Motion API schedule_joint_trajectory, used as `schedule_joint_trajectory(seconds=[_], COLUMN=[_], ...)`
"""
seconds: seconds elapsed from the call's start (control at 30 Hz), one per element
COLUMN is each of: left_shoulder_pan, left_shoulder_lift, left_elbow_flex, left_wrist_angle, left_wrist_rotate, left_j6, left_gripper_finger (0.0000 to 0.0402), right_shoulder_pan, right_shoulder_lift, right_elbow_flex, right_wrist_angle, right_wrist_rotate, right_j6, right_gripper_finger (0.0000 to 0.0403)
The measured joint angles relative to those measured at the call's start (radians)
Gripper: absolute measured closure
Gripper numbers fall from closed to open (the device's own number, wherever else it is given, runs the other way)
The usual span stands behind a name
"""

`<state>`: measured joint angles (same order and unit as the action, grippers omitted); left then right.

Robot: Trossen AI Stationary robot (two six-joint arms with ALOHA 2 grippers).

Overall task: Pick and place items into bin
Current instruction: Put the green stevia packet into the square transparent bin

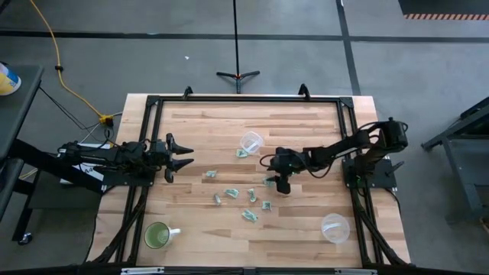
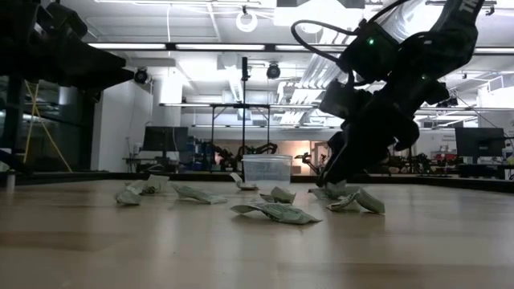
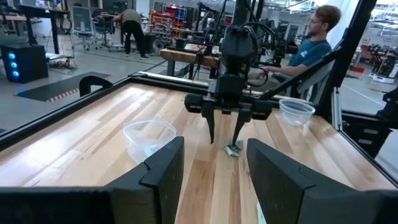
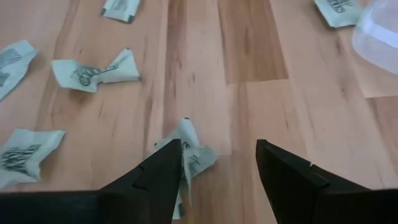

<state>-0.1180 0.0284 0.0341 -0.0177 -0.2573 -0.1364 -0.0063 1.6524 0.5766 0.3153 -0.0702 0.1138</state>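
Observation:
Several small pale green-and-white scraps lie flat and scattered on the wooden table's middle. My right gripper points down over the rightmost scrap, open. In the right wrist view one finger stands at this scrap's edge and the other stands on bare wood. In the left wrist view it shows the same scrap under one fingertip. My left gripper waits open near the table's left edge, above the wood. My right gripper comes from above, pointing down, with one fingertip at the edge of the rightmost scrap, which lies on the table. I cannot tell whether the finger touches it.
A clear plastic tub stands just beyond the scraps toward the far edge, and a second near the right near corner. A green mug with a white handle sits near the left near corner. People work in the room beyond.

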Motion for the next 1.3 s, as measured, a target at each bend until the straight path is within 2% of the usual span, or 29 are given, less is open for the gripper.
schedule_joint_trajectory(seconds=[0.2, 0.47, 0.6, 0.8, 0.97, 1.03, 1.1, 1.23, 1.3], left_shoulder_pan=[0.0, 0.0, 0.0, 0.0, 0.0, 0.0, 0.0, 0.0, 0.0], left_shoulder_lift=[0.0, 0.0, 0.0, 0.0, 0.0, 0.0, 0.0, 0.0, 0.0], left_elbow_flex=[0.0, 0.0, 0.0, 0.0, 0.0, 0.0, 0.0, 0.0, 0.0], left_wrist_angle=[0.0, 0.001, 0.001, 0.001, 0.001, 0.001, 0.001, 0.001, 0.001], left_wrist_rotate=[-0.001, 0.003, 0.003, 0.003, 0.003, 0.003, 0.004, 0.004, 0.004], left_j6=[0.008, 0.008, 0.008, 0.008, 0.008, 0.008, 0.008, 0.008, 0.008], left_gripper_finger=[0.0191, 0.0191, 0.0191, 0.0191, 0.0191, 0.0191, 0.0191, 0.0191, 0.0191], right_shoulder_pan=[0.001, -0.002, -0.002, -0.002, -0.002, -0.002, -0.002, -0.01, -0.026], right_shoulder_lift=[0.0, 0.0, 0.0, 0.0, 0.0, 0.0, 0.0, 0.0, -0.001], right_elbow_flex=[0.0, 0.0, 0.0, -0.002, -0.002, -0.002, -0.002, -0.002, -0.002], right_wrist_angle=[-0.009, -0.011, -0.011, 0.002, 0.11, 0.177, 0.257, 0.457, 0.552], right_wrist_rotate=[-0.005, -0.005, -0.005, -0.005, -0.004, -0.003, 0.035, 0.241, 0.3], right_j6=[0.002, 0.001, 0.015, 0.018, 0.016, -0.013, -0.064, -0.136, -0.156], right_gripper_finger=[0.0223, 0.0266, 0.0307, 0.0393, 0.0384, 0.0394, 0.04, 0.0396, 0.04])
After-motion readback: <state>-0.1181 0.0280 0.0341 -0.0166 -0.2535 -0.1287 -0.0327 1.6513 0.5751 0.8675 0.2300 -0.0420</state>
